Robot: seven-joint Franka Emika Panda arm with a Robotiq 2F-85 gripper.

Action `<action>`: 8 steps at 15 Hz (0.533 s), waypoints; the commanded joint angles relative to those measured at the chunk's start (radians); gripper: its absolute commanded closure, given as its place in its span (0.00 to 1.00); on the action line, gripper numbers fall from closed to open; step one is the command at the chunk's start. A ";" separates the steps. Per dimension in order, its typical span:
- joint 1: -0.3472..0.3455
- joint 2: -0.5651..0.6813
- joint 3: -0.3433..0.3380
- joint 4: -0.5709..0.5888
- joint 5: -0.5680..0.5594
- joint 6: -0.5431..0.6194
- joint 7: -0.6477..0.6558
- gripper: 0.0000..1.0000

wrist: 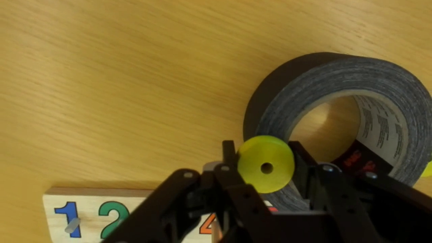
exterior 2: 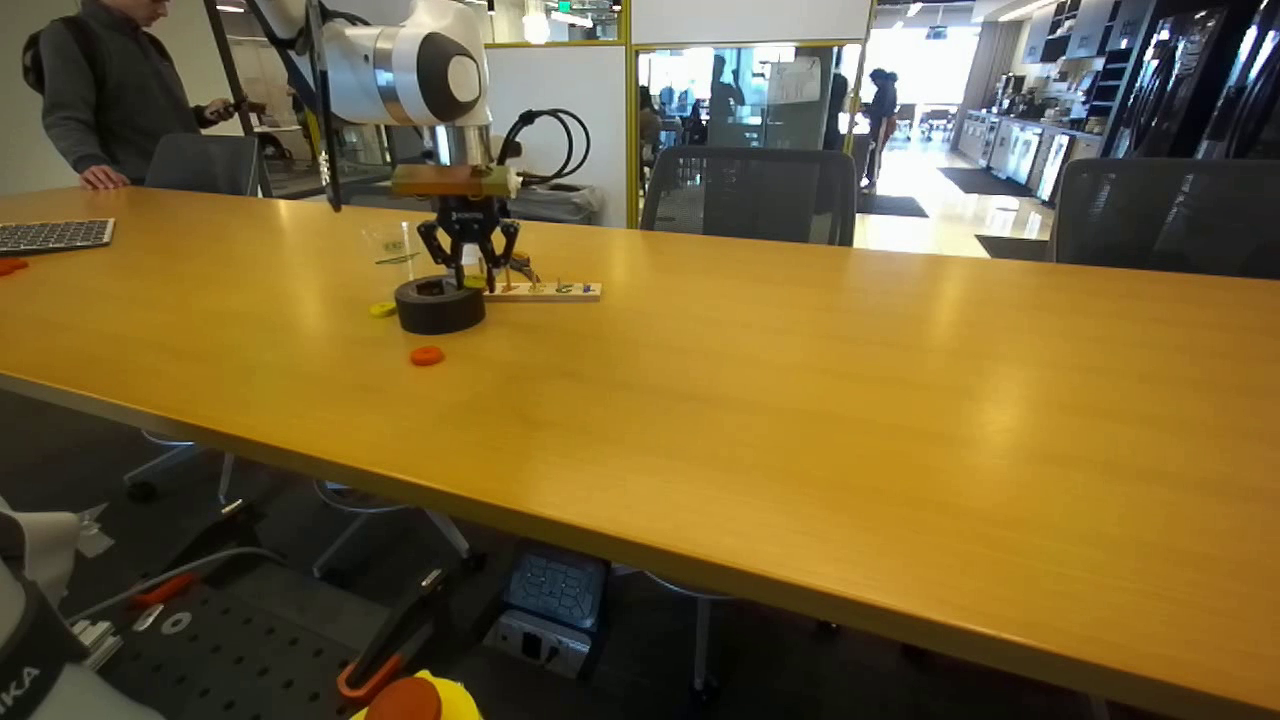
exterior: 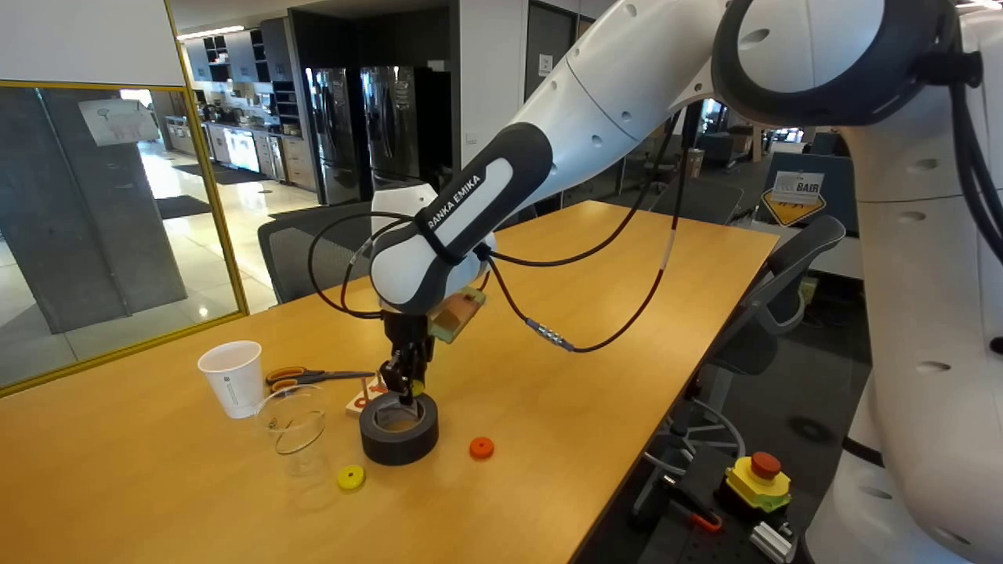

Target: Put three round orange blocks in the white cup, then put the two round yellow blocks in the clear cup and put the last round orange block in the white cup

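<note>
In the wrist view my gripper [wrist: 264, 151] is shut on a round yellow block [wrist: 265, 165], which has a small hole in its middle. It is over the edge of a black tape roll; whether the block touches the tape, I cannot tell. In an exterior view the second yellow block [exterior: 351, 477] lies on the table between the tape and the clear cup [exterior: 291, 421]. The white cup [exterior: 233, 380] stands upright behind the clear cup, and the bottom inside it is hidden. A round orange block [exterior: 482, 448] lies on the table; other round orange blocks cannot be made out for certain.
The tape roll [exterior: 399, 439] stands directly under my gripper. Beside it lies a wooden number board [exterior 2: 548, 292] with upright pegs. Orange-handled scissors [exterior: 317, 377] lie behind the cups. A keyboard [exterior 2: 55, 235] and small orange items [exterior 2: 12, 266] are at the table's far left in an exterior view.
</note>
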 commanded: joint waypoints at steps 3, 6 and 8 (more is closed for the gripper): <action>0.006 -0.053 0.006 0.028 -0.012 -0.009 0.003 0.83; 0.006 -0.066 0.024 0.052 0.007 -0.015 -0.016 0.83; 0.007 -0.066 0.043 0.066 0.023 -0.012 -0.032 0.83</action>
